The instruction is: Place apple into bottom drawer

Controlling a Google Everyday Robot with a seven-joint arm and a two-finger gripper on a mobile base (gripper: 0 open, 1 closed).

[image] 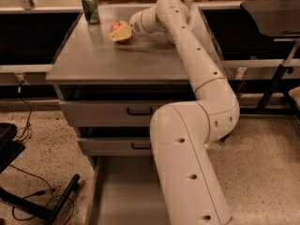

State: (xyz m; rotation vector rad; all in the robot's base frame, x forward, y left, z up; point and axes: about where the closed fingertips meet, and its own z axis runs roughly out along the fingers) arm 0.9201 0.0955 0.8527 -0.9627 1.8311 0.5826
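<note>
Apple on grey cabinet top near its back edge, gripper against apple's near side, grip cannot be told, green can behind, lettering illegible, bottom drawer pulled open below.

Grey bench: 1 can at back-left, 1 apple beside it, jaws at the apple.
</note>
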